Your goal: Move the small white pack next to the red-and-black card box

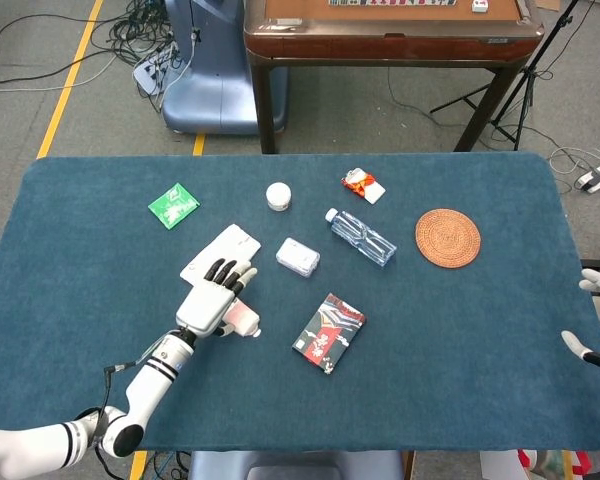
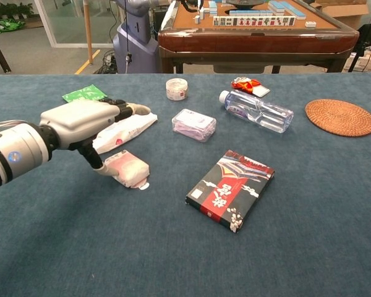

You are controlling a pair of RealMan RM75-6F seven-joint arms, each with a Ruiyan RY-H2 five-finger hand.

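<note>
The small white pack [image 1: 244, 319] [image 2: 130, 168], white with a pink tint, sits just under my left hand [image 1: 212, 300] [image 2: 86, 117]. That hand pushes it from the left, thumb against its end and the other fingers stretched out above it. The red-and-black card box [image 1: 329, 332] [image 2: 230, 188] lies flat to the right, a short gap away from the pack. At the table's right edge my right hand [image 1: 592, 318] shows only as spread white fingertips holding nothing.
A flat white wipes pouch [image 1: 223, 251] [image 2: 127, 127] lies just beyond my left hand. Further back are a green sachet [image 1: 173, 205], a round jar [image 1: 278, 195], a clear plastic case [image 1: 298, 257], a water bottle [image 1: 361, 236], a red snack packet [image 1: 363, 185] and a woven coaster [image 1: 447, 237].
</note>
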